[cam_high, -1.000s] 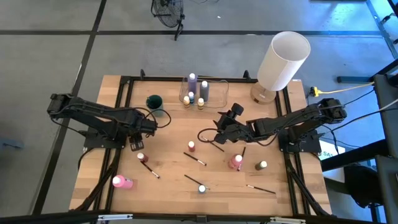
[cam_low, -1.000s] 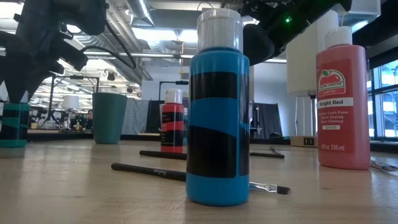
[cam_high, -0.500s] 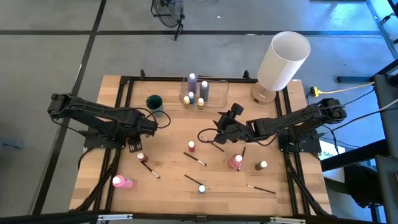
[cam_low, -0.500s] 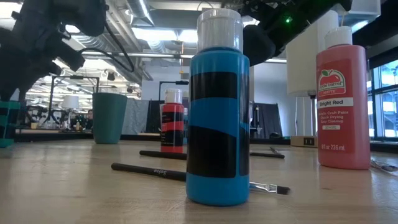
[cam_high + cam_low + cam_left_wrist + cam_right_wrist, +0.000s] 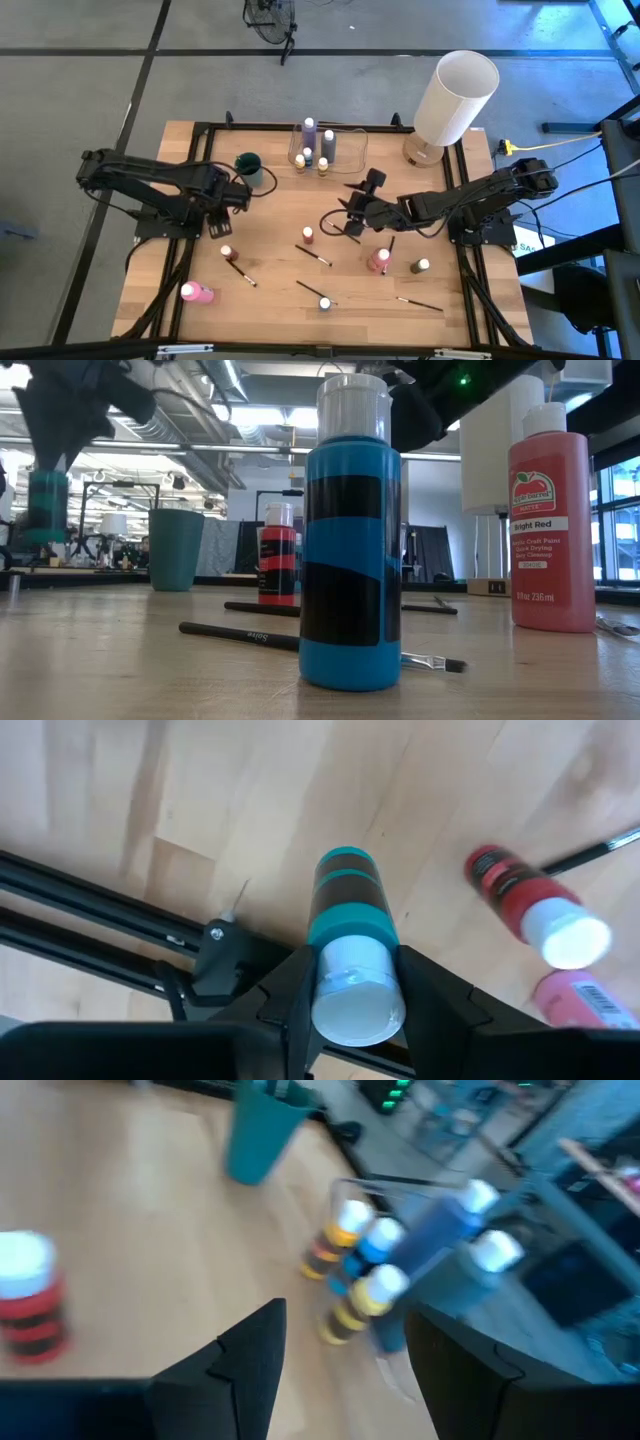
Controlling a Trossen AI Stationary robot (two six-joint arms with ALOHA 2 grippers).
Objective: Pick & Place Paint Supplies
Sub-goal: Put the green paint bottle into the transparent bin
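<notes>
1. My left gripper (image 5: 350, 1010) is clamped on a teal paint bottle (image 5: 345, 905) by its white cap, holding it clear above the desk (image 5: 270, 250), near the left edge.
2. My right gripper (image 5: 352, 212) hangs over the desk's middle, its fingers apart and holding nothing.
3. Other bottles and thin paintbrushes lie scattered across the desk's front half; several more bottles stand in the clear container (image 5: 318, 150) at the back.

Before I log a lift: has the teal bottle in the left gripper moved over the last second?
Yes. In the low view the teal bottle has risen off the table, now level with the teal cup's rim, held by the left gripper.
</notes>
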